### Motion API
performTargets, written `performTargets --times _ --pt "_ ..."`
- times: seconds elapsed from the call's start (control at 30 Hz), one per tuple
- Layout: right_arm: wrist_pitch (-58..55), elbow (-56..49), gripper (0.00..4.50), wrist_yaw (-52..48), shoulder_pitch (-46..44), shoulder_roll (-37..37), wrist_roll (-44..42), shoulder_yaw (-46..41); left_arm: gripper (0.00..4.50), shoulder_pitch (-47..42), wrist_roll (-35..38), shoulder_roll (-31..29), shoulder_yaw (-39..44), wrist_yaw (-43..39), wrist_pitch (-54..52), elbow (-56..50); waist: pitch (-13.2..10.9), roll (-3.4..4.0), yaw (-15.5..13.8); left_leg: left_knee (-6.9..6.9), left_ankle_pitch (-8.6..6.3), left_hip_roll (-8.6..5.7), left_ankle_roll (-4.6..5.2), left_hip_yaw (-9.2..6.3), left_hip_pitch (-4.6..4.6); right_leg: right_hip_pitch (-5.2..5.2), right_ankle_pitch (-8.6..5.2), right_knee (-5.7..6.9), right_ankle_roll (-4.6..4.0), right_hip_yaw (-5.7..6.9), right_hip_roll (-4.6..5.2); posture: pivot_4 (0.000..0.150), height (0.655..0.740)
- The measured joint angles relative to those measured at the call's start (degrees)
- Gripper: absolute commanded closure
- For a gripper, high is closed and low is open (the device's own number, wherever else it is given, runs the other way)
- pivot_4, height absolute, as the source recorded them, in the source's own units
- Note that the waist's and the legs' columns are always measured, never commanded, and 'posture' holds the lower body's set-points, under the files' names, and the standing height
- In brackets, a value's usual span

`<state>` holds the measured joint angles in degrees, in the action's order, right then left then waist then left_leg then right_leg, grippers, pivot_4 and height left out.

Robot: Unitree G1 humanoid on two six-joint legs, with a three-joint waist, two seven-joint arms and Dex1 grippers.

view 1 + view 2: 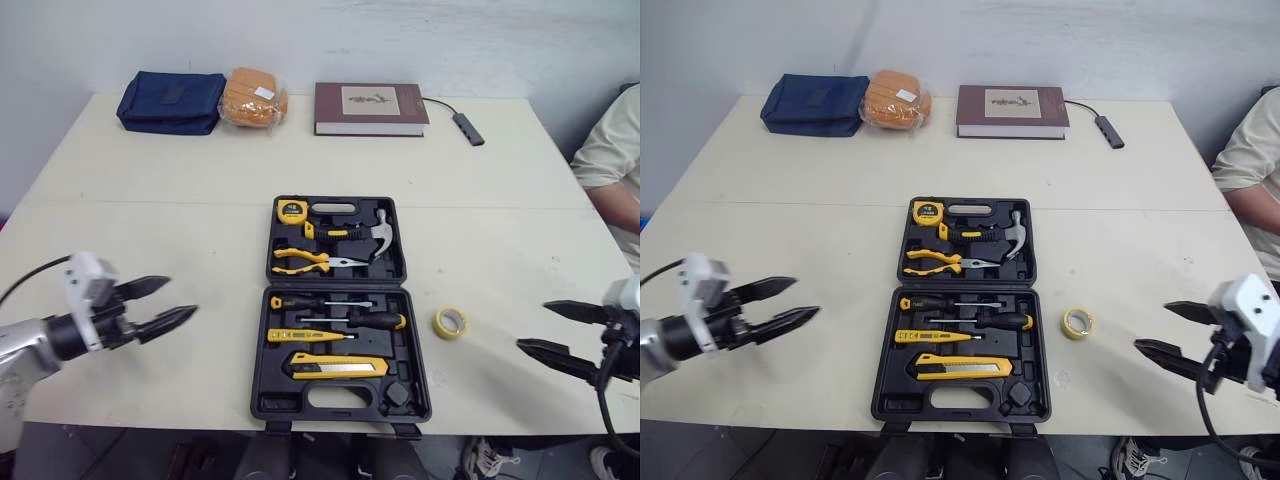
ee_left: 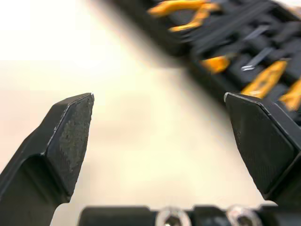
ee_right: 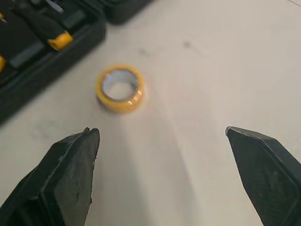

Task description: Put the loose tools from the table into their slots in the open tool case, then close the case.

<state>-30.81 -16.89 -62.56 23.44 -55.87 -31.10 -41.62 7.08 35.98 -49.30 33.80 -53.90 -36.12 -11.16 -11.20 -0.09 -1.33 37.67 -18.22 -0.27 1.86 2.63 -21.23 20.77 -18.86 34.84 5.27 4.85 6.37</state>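
One tool case [image 1: 278, 404], one roll of yellow tape [image 1: 450, 322], one book [image 1: 370, 107], one blue pouch [image 1: 170, 101] and one orange bundle [image 1: 253, 97] lie on the table [image 1: 150, 190]. Inside the tool case are one hammer [image 1: 378, 232], one tape measure [image 1: 291, 211], one pair of pliers [image 1: 300, 261], two screwdrivers [image 1: 377, 321] and one utility knife [image 1: 340, 366]

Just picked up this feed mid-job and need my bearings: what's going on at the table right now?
Neither gripper holds anything. The left gripper hovers with jaws open over the table, left of the open tool case. The right gripper hovers with jaws open just right of a yellow tape roll, which lies loose beside the case. The hammer, pliers and utility knife sit in their slots. The case is not yet closed.
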Motion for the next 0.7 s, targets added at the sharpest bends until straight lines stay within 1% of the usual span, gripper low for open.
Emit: performTargets --times 0.07,0.2,0.33,0.4,0.47,0.57,0.7 --pt "1.3 3.3 0.00 -0.4 0.8 0.3 1.2 -1.7 0.02 1.0 -0.2 -1.6 2.3 -1.5 0.6 3.2 0.0 0.04 0.0 -0.04 -0.17 0.00 -0.24 0.01 -0.01 0.04 -0.01 -0.02 -0.02 -0.01 0.02 0.150 0.7400" --pt "3.3 7.4 0.00 -0.8 2.2 0.3 2.9 -5.3 0.02 1.2 -2.1 -3.8 4.4 -3.5 4.3 10.3 0.0 0.06 0.0 -0.39 -0.19 -0.02 -0.20 0.04 -0.02 0.26 -0.04 -0.02 -0.08 -0.03 0.05 0.150 0.7400" --pt "2.8 7.6 0.00 -1.7 2.5 0.3 2.6 -6.5 0.02 0.9 -2.7 -3.8 3.8 -4.0 5.7 11.1 0.0 0.06 0.1 -0.60 0.03 -0.02 -0.48 0.07 -0.05 0.44 -0.08 0.06 -0.16 -0.03 0.05 0.150 0.7400" --pt "1.5 5.9 0.00 -2.2 2.6 0.3 1.9 -6.5 0.02 0.8 -2.5 -3.7 3.0 -4.1 5.6 8.6 0.0 0.07 0.1 -0.60 0.18 -0.02 -0.23 0.09 -0.11 0.52 -0.09 0.12 -0.16 -0.04 0.05 0.150 0.7400" --pt "-0.1 2.7 0.00 -2.9 2.4 0.0 0.7 -6.5 0.02 0.0 -1.7 -3.6 1.4 -4.1 4.4 4.5 0.0 0.07 0.1 -0.58 0.20 -0.02 -0.20 0.12 -0.11 0.52 -0.08 0.15 -0.15 -0.09 0.05 0.150 0.7400" --pt "-2.3 -2.3 0.00 -4.1 0.9 -2.7 -0.8 -5.5 0.02 -3.1 0.9 -3.7 -1.8 -4.1 1.6 -1.2 0.0 0.07 0.2 -0.53 0.22 -0.02 -0.19 0.18 -0.08 0.52 -0.06 0.23 -0.12 -0.16 0.05 0.150 0.7400" --pt "-2.1 -6.9 0.00 -6.4 -7.9 -10.2 -1.9 1.7 0.02 -12.8 2.9 -2.8 -11.9 -4.1 -0.1 -8.7 0.0 0.07 0.1 -0.55 0.29 -0.02 -0.22 0.23 -0.05 0.53 -0.06 0.27 -0.11 -0.19 0.04 0.150 0.7400"
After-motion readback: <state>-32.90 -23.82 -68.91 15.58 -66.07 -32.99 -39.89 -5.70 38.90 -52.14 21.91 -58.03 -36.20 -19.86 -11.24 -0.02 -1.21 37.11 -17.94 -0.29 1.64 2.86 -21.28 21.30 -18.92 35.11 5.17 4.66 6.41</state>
